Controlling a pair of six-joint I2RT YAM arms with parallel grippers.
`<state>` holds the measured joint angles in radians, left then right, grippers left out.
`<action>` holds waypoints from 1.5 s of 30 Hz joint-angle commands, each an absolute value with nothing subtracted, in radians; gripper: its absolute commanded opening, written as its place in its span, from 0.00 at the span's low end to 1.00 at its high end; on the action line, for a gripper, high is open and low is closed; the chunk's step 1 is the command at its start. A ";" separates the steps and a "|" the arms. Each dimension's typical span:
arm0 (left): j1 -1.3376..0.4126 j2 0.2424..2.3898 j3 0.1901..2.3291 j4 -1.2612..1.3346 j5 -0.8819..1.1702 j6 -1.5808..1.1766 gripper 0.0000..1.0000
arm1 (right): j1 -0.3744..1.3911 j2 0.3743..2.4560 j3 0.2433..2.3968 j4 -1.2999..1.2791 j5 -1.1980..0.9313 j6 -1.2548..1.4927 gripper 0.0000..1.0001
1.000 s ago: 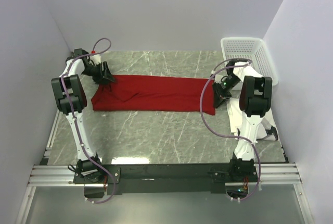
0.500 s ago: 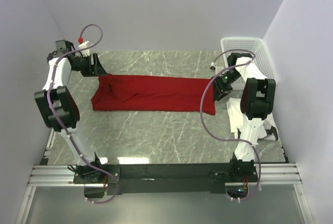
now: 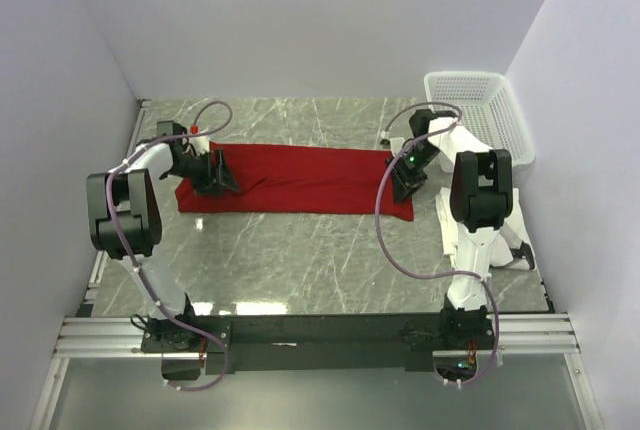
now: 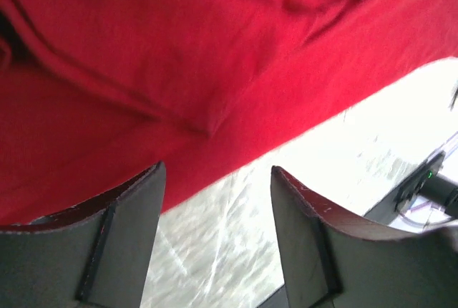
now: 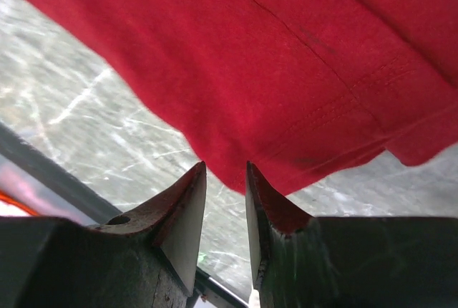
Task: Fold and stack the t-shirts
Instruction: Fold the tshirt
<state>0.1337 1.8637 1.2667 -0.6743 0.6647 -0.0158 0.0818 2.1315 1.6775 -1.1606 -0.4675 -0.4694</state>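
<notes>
Both arms have swung in over the shirt. The left gripper, jaws wide apart, and the right gripper, jaws narrowly parted and empty, sit at opposite ends of the red t-shirt, which lies flat on the table.

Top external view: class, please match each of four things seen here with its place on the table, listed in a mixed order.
Things:
1. red t-shirt
2. white mesh basket
3. left gripper
4. right gripper

Places:
A. far right corner of the table
B. at the shirt end nearer the basket
C. laid out lengthwise across the middle of the table
D. at the shirt end farther from the basket

Pairs: 1-C, 2-A, 3-D, 4-B
</notes>
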 commanded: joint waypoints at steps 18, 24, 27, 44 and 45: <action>0.114 1.968 1.284 -0.451 0.695 -0.198 0.51 | 0.097 2.106 1.592 -1.074 -0.331 -0.453 0.36; 0.114 1.957 1.322 -0.457 0.709 -0.189 0.35 | 0.095 2.109 1.601 -1.080 -0.328 -0.449 0.36; 0.112 1.979 1.354 -0.465 0.729 -0.187 0.15 | 0.097 2.114 1.611 -1.085 -0.330 -0.448 0.36; 0.051 2.147 1.626 -0.292 0.778 -0.267 0.01 | 0.098 2.129 1.628 -1.109 -0.330 -0.459 0.36; 0.051 2.151 1.632 -0.275 0.772 -0.273 0.05 | 0.100 2.128 1.628 -1.111 -0.334 -0.457 0.36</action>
